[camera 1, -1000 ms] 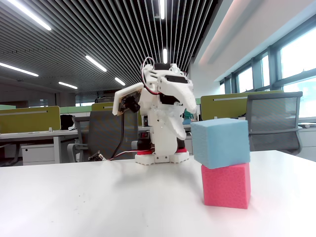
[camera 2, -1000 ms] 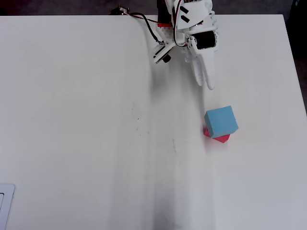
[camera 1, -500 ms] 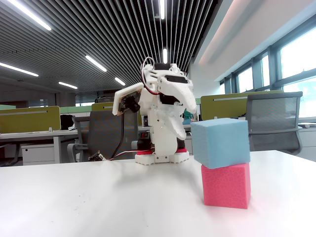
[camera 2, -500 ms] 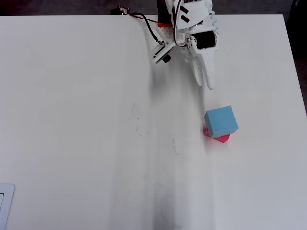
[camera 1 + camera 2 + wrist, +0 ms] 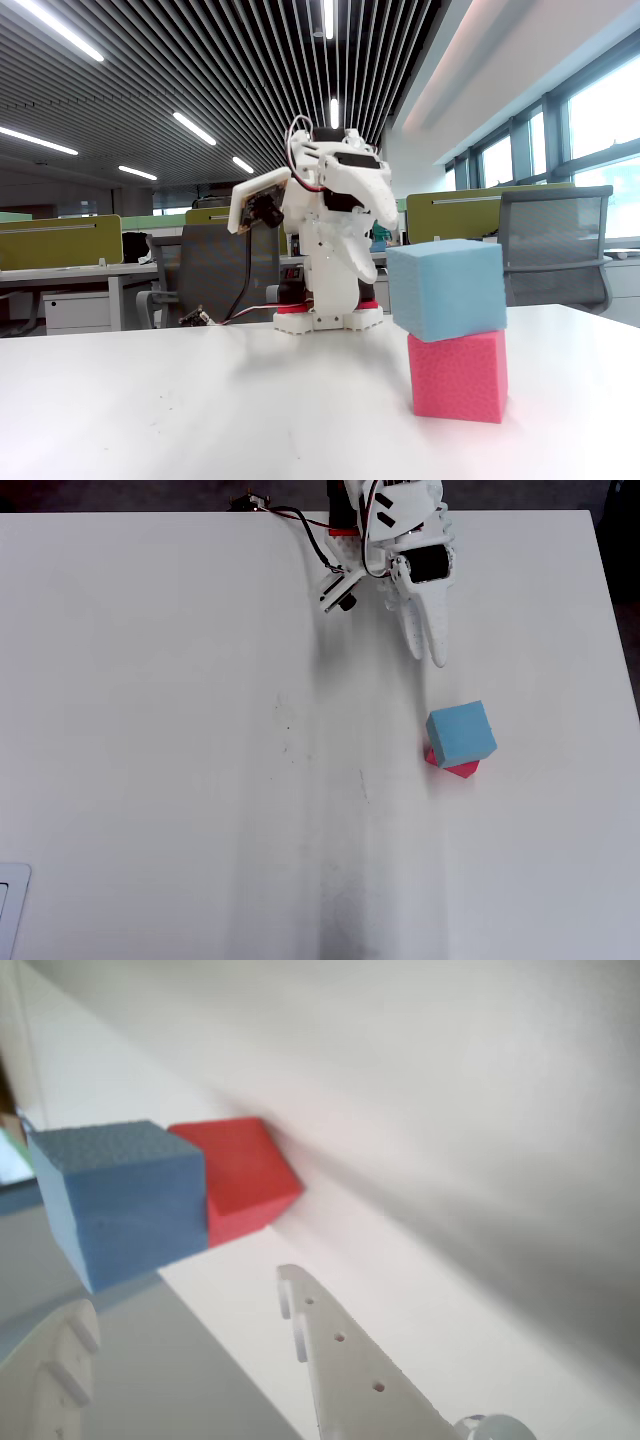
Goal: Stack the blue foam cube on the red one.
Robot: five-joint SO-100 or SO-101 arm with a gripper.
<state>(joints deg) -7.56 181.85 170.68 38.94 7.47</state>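
blue foam cube (image 5: 445,289) sat on the red one (image 5: 458,373), right of centre in the fixed view, overhanging left | my claw (image 5: 432,648) hung clear of both – spread, empty | foam looked light, soft, grippy – pinch opposite side faces mid-height

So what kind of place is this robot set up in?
It looks like an open-plan office. Behind the white table in the fixed view are a mesh office chair, desks with green dividers, large windows and long ceiling strip lights.
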